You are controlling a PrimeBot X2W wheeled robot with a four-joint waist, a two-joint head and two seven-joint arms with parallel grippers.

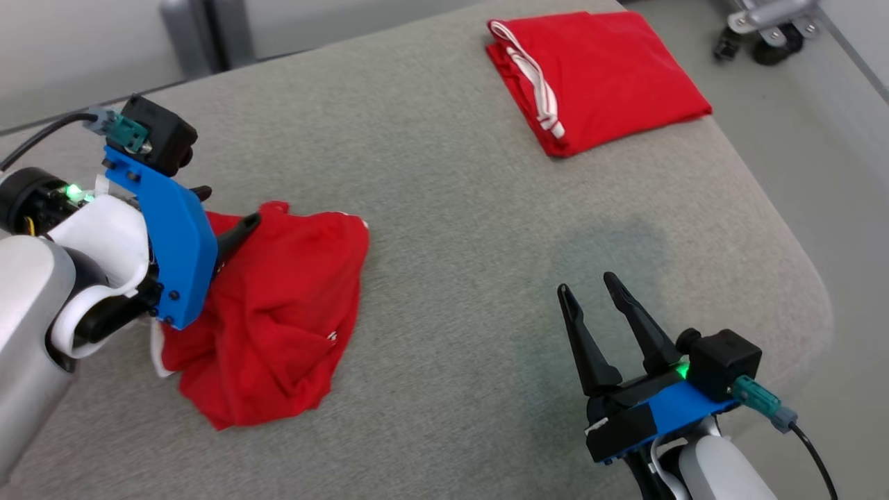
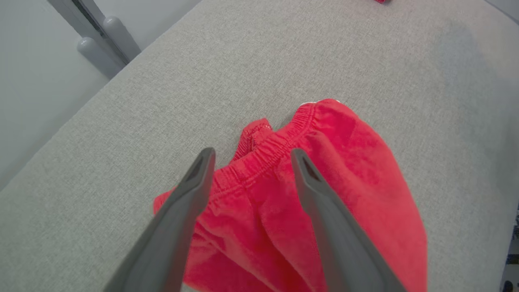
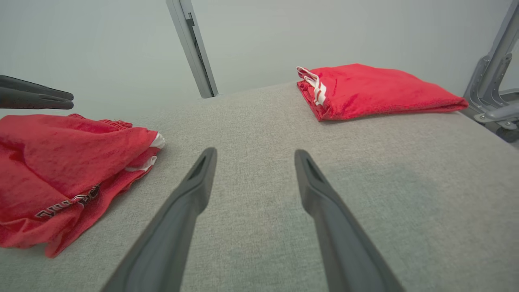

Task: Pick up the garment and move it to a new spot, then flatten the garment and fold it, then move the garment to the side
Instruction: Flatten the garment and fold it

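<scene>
Nearest the camera, down at 5 o'clock in the head view, the right gripper [image 1: 587,282] sits over bare grey cushion [image 1: 451,208]. Its two dark fingers are spread wide with nothing between them, pointing up toward about 11 o'clock.

Over at 8 o'clock is the garment [image 1: 278,312], a crumpled red heap with a bit of white trim poking out at its lower left edge and a dark patterned band on the side the right wrist view sees. It's lying loose on the cushion, well apart from the right gripper.

The left gripper [image 2: 252,152] comes in from 9 o'clock, over the heap's upper left part. From its own wrist view the fingers are fully spread, one on each side of the bunched elastic waistband. It's got hold of nothing, and I can't tell if the tips actually touch the cloth.

Further back at 1 o'clock there's a folded red garment [image 1: 597,76] with white stripes along one edge, lying flat near the cushion's far corner. Beyond that, at 2 o'clock, there's a grey wheeled base [image 1: 764,35] on the floor.
</scene>
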